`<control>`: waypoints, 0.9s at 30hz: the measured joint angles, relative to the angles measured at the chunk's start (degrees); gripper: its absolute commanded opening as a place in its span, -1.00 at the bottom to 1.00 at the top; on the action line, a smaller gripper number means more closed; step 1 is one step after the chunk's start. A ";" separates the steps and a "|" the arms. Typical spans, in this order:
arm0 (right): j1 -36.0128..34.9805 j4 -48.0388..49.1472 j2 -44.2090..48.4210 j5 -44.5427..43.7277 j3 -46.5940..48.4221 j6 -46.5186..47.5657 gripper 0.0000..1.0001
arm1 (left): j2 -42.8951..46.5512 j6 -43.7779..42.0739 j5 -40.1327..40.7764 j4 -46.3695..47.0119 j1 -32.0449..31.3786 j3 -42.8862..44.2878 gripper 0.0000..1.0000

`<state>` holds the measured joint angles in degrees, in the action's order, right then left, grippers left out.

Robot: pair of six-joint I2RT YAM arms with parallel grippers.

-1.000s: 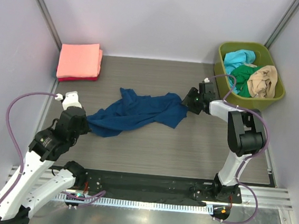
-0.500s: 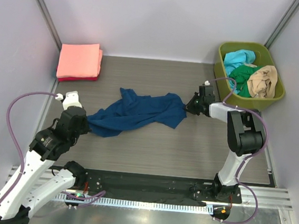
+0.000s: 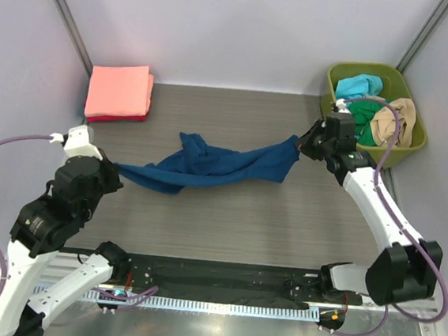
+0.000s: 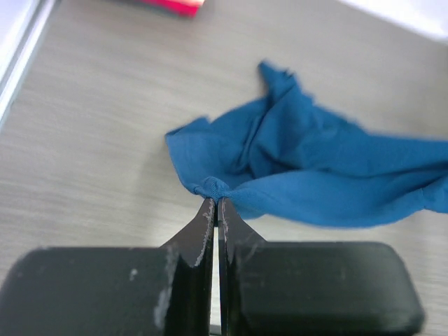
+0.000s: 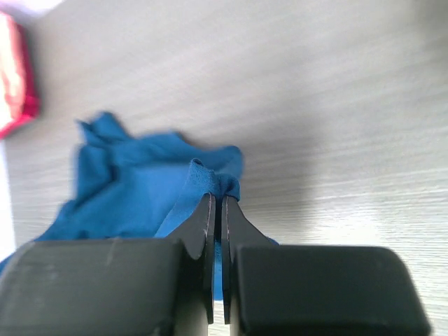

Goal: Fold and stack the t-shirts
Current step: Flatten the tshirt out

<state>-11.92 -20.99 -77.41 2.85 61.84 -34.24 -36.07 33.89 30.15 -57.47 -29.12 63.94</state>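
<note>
A navy blue t-shirt (image 3: 208,165) hangs stretched between my two grippers above the middle of the table; no print shows. My left gripper (image 3: 115,165) is shut on its left end, seen in the left wrist view (image 4: 215,199) pinching a bunch of cloth (image 4: 315,175). My right gripper (image 3: 299,146) is shut on its right end, seen in the right wrist view (image 5: 215,197) with cloth (image 5: 133,182) between the jaws. A folded salmon-pink t-shirt (image 3: 119,90) lies on a folded red one (image 3: 118,116) at the back left.
A green bin (image 3: 410,145) at the back right holds crumpled cyan (image 3: 357,87), green (image 3: 363,112) and tan (image 3: 394,121) t-shirts. Walls close in the table on the left, back and right.
Both grippers have lifted and pulled apart, the left one to the left, the right one up and right. The shirt is drawn out into a taut band between them.
</note>
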 measured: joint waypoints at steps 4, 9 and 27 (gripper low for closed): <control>-0.02 -3.56 6.19 -0.59 1.99 0.72 -0.49 | 0.35 0.11 0.02 -0.24 0.00 4.20 -0.99; -0.02 -5.90 12.61 -1.77 -5.88 0.17 0.64 | 1.42 0.13 0.35 -2.21 0.00 4.46 -1.00; -2.05 -1.44 8.04 1.25 -27.87 -3.61 0.30 | 6.91 0.13 0.20 -2.21 0.00 -6.82 -0.99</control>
<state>-13.98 -22.44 -69.36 4.10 33.98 -37.85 -29.17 34.02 30.35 -59.68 -29.12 57.12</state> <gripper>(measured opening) 0.657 0.006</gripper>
